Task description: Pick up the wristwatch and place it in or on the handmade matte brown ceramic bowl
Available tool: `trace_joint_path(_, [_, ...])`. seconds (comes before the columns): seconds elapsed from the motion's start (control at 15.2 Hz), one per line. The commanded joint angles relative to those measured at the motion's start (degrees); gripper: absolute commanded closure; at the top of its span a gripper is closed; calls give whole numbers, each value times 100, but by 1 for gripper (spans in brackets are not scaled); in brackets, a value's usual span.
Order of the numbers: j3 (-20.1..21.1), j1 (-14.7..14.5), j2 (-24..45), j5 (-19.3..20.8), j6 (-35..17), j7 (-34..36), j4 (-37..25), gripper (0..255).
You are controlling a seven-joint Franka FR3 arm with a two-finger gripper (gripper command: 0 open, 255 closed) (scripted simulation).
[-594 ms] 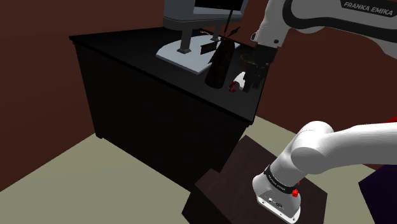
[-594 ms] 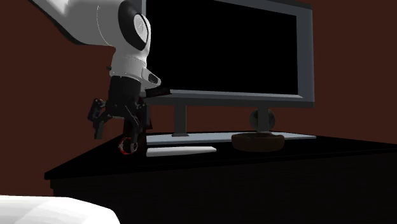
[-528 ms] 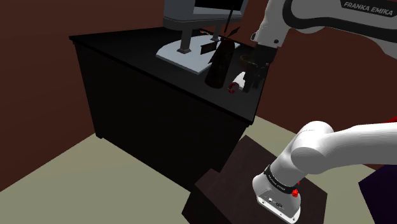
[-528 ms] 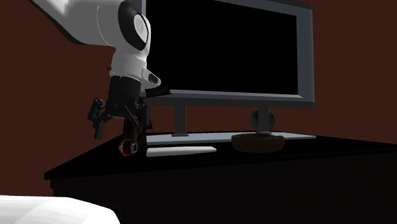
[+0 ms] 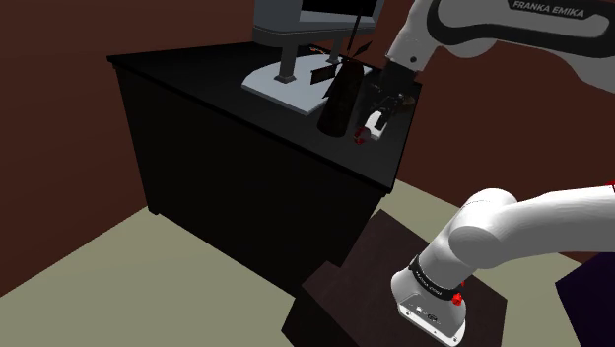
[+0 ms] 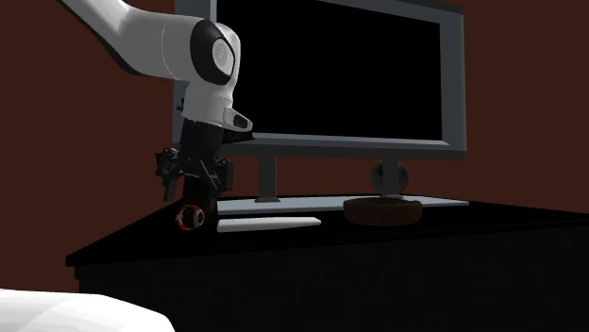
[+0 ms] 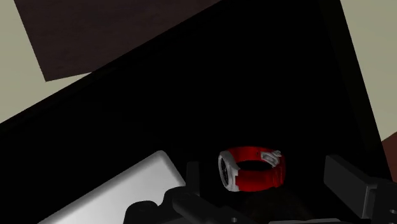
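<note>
Arm [image 5: 522, 222]: white, rising from low right, forearm crossing the shoulder view's top.
Wrist [image 6: 210, 75]: bent downward.
Gripper [image 6: 192, 196]: black, pointing down, slightly tilted.
Fingers [image 7: 347, 178]: standing apart, clasping nothing.

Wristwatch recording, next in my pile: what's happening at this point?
A white robot arm has its black pincer low over a red-strapped wristwatch lying near the corner of a black cabinet. The pincer is open: its fingers stand either side of the watch without clasping it, so nothing is lifted yet. The brown bowl, where the watch is meant to go, sits farther along the cabinet top, in front of a monitor.
</note>
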State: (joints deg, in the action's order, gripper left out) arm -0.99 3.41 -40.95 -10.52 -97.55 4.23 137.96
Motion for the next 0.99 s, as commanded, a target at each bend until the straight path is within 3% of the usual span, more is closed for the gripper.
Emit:
trace_joint_path(0.0, [21, -2, 2, -31, -172, 9, 145, 0])
trace_joint_path(0.26, [64, -19, -7, -69, -443, 1, 421, 0])
trace_joint_path(0.73, [64, -19, -7, -69, -442, 1, 420, 0])
trace_joint_path(0.79, [64, -19, -7, -69, -442, 1, 420, 255])
trace_joint_path(0.92, [64, -19, -7, -69, -442, 1, 420, 255])
